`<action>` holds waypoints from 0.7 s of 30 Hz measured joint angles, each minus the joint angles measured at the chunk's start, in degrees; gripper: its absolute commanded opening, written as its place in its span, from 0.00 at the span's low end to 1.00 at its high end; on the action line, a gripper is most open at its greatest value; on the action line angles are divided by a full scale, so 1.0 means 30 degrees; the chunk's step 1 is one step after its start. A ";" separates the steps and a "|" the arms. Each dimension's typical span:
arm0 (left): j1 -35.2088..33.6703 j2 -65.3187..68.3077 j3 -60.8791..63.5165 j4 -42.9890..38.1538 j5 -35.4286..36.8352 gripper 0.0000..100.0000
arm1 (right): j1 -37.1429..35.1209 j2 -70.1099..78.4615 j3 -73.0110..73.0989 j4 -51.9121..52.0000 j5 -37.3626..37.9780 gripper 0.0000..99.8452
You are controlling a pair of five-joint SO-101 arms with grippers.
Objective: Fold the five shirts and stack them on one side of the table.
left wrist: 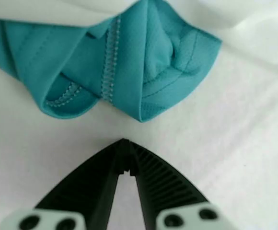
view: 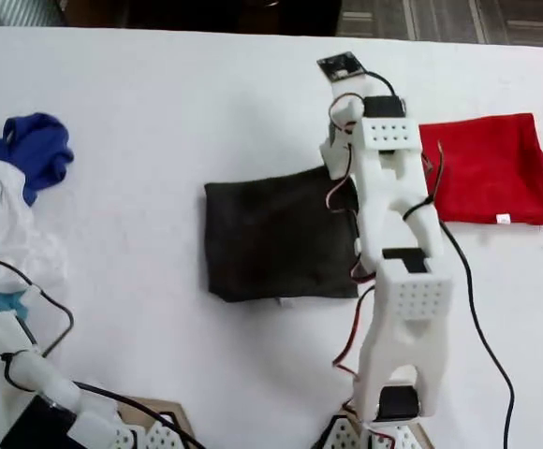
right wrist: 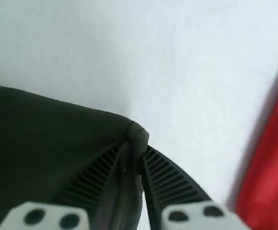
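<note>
A folded black shirt (view: 276, 234) lies flat at the table's middle. My right gripper (right wrist: 133, 146) is shut on its far right corner (right wrist: 138, 134), and in the high view that arm (view: 388, 187) reaches over the shirt's right edge. A folded red shirt (view: 487, 168) lies at the right. My left gripper (left wrist: 124, 146) is shut with nothing between its tips, just short of a crumpled teal shirt (left wrist: 129, 57) that lies partly under a white shirt (view: 0, 215) at the left edge.
A bunched blue shirt (view: 33, 150) lies at the far left beside the white one. Black cables (view: 477, 318) trail from both arms near the front edge. Bare white table (view: 159, 103) spreads across the back and middle left.
</note>
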 measured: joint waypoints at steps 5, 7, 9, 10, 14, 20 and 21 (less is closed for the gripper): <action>0.0000 0.0000 0.0029 0.0000 0.0000 0.03 | 0.0000 0.0762 -0.1817 0.0762 0.0000 0.12; 0.0000 0.0000 0.0029 0.0000 0.0000 0.03 | 0.0029 0.0762 -0.3106 0.1641 0.0000 0.05; 0.0000 0.0000 0.0029 0.0000 0.0000 0.03 | 0.0029 0.0762 -0.4542 0.2755 0.0000 0.02; 0.0000 0.0000 0.0029 0.0000 0.0000 0.03 | 0.0029 0.0703 -0.5275 0.3341 0.0000 0.02; 0.0000 0.0000 0.0029 0.0000 0.0000 0.03 | -0.0176 0.0000 -0.6769 0.6330 0.0000 0.02; 0.0733 0.0029 -0.0440 0.0322 0.0029 0.03 | -0.0967 -0.1758 -0.4982 0.7033 0.0029 0.02; 0.1377 0.0029 -0.1114 0.0996 0.0029 0.03 | -0.1201 -0.2432 -0.4132 0.7033 0.0059 0.02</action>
